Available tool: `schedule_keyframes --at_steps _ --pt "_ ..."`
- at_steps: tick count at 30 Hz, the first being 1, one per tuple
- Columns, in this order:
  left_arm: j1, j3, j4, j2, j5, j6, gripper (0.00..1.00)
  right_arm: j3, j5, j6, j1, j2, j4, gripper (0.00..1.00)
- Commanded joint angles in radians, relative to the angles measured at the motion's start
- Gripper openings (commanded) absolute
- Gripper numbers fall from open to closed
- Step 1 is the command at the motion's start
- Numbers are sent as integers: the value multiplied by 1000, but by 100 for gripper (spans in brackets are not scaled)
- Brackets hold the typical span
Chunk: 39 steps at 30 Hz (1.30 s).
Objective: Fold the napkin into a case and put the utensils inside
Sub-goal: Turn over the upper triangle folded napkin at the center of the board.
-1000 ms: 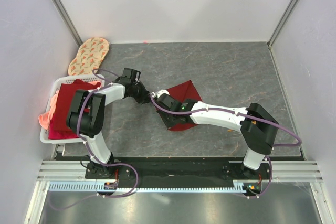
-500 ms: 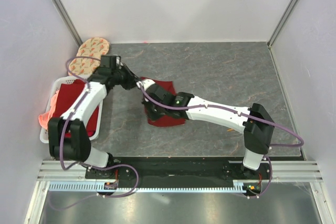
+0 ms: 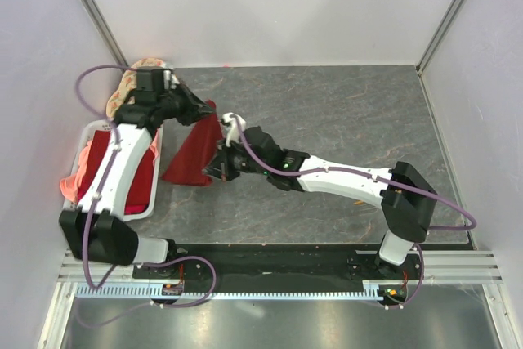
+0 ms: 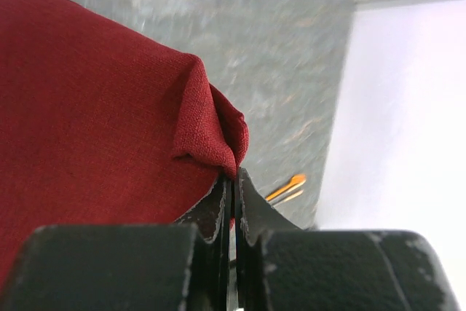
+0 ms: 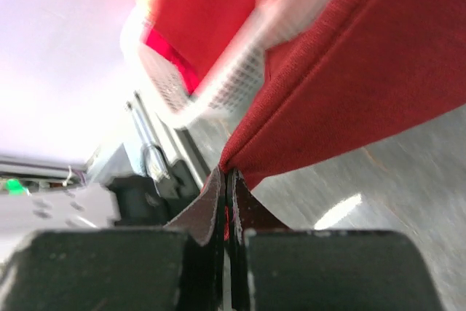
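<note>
Firmly — napkin [image 3: 189, 155] in left gripper [image 3: 204, 109], right gripper [image 3: 215, 170]

A lab cell: white panel walls [image 3: 270, 6], aluminium posts [image 3: 96, 14].

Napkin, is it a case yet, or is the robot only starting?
Not yet. Done: nothing finished, the napkin is one loose cloth. In hand: left jaws and right jaws are both shut on its edges, holding it up. Left: fold the case, then tuck in the utensils lying on the table.
</note>
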Motion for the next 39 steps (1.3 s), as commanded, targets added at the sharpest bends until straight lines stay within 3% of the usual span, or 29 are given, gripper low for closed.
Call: schedule_keyframes --at_steps 1,3,10,15,17,19,20,21,22,23,24,25,26,30,33,35,39 --pt "-103 -51 268 150 -66 1 2 -327 -283 143 -52 -34 209 0" --pt "-181 -53 320 240 -107 2 2 -419 -313 151 -95 -59 306 0" --pt "-355 -36 425 391 -172 -16 2 -763 -265 158 -142 -188 344 0" --pt "-436 -5 432 463 -185 -19 2 -839 -182 201 -154 -287 300 0" --pt "-461 -2 440 497 -172 -21 8 -843 -167 198 -159 -319 225 2" --pt "-473 4 440 510 -143 -13 18 -819 -87 181 -163 -350 116 20" --pt "-481 4 443 507 -122 -11 33 -811 -57 164 -169 -388 9 27" --pt "-484 4 445 498 -105 -8 39 -808 -12 158 -186 -408 -40 44" --pt "-484 7 445 491 -85 4 48 -805 5 154 -198 -430 -91 50" --pt "-485 15 437 463 -44 9 70 -805 12 137 -215 -468 -158 54" --pt "-484 19 423 449 -25 18 78 -803 19 128 -253 -487 -192 60" --pt "-484 24 408 428 -11 28 94 -800 34 121 -275 -517 -235 63" --pt "-484 22 370 387 3 39 97 -796 37 103 -298 -528 -252 66" --pt "-485 -77 311 248 -17 107 94 -753 3 51 -437 -525 -277 71" --pt "-511 -229 305 141 -63 119 80 -672 -30 -12 -517 -441 -277 71" --pt "-560 -336 304 98 -109 107 68 -598 -58 -40 -553 -354 -276 67" --pt "-688 -442 296 55 -230 82 64 -463 -127 -86 -626 -214 -245 58"
